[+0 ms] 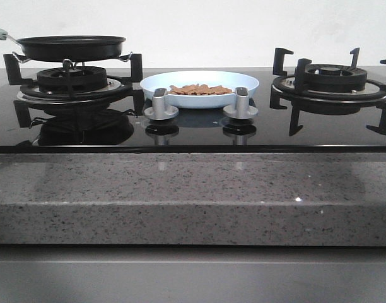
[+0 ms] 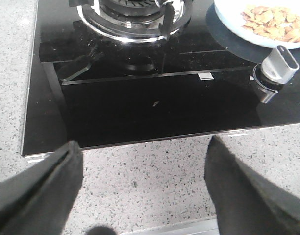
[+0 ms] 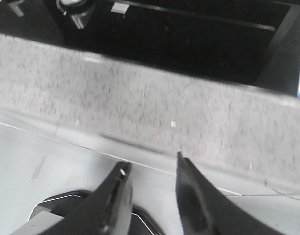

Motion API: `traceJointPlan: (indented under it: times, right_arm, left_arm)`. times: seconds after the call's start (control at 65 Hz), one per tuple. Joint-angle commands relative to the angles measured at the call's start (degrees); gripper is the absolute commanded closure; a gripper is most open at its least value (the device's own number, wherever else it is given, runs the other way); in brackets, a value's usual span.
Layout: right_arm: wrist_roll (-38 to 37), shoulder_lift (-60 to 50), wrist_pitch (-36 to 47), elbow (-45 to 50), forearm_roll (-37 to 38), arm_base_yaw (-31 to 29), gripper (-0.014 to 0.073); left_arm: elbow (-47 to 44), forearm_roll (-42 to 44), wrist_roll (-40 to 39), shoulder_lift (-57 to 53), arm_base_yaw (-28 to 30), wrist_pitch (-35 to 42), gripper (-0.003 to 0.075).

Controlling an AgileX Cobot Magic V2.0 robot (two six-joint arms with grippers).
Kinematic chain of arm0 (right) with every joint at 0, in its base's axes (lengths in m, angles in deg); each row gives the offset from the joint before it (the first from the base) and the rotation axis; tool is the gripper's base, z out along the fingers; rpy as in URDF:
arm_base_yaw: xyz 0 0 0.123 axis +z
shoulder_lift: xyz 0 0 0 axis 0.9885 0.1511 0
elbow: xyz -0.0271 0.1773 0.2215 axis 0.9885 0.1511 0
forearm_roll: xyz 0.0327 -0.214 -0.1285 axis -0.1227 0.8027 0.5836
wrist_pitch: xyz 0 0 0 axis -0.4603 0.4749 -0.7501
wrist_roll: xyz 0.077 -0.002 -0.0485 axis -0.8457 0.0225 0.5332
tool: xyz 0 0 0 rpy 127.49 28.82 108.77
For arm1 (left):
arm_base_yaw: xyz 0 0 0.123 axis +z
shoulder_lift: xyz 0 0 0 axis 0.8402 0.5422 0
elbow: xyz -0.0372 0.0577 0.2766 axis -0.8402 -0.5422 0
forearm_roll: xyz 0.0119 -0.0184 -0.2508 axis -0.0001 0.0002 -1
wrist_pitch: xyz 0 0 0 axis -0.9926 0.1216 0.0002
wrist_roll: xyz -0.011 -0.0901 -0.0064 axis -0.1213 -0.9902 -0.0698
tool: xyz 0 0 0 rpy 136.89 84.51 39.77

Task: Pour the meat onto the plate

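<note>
Meat (image 1: 200,89) is seen heaped on the plate (image 1: 243,98); both end effectors gape empty.
Plate, at pan's (image 1: 72,47) 3 o'clock, could be knocked by the left end effector (image 2: 140,196) or right end effector (image 3: 151,193), scattering pieces.

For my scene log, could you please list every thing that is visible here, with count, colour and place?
frying pan: 1, black, on the left burner
burners: 2, black, left and right on the cooktop
plate: 1, pale blue, centre of the cooktop, behind the knobs
meat: heap of orange-brown pieces, on the plate
knobs: 2, silver, front centre of the cooktop
cooktop: 1, glossy black glass
counter: 1, grey speckled stone
left gripper: black, open, empty, over the counter edge
right gripper: black, open, empty
</note>
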Motion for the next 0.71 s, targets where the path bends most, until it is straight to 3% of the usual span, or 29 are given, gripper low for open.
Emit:
traceJointPlan:
  times: [0.0,0.123,0.462,0.692]
  right_arm:
    - [0.00,-2.98,2.08,0.42,-0.28,-0.09,0.0358]
    - [0.00,-6.21,1.35,2.61,-0.28,-0.09,0.0438]
    - [0.00,-7.21,1.14,4.32,-0.28,-0.09,0.0713]
    - [0.00,-7.21,1.04,4.32,-0.32,-0.09,0.0708]
  left_arm:
    - [1.53,-1.17,-0.59,-0.16,-0.44,3.60,0.0218]
    - [1.53,-1.17,-0.59,-0.16,-0.44,3.60,0.0330]
    - [1.53,-1.17,-0.59,-0.16,-0.44,3.86,0.0733]
    - [1.53,-1.17,-0.59,-0.16,-0.44,3.86,0.0741]
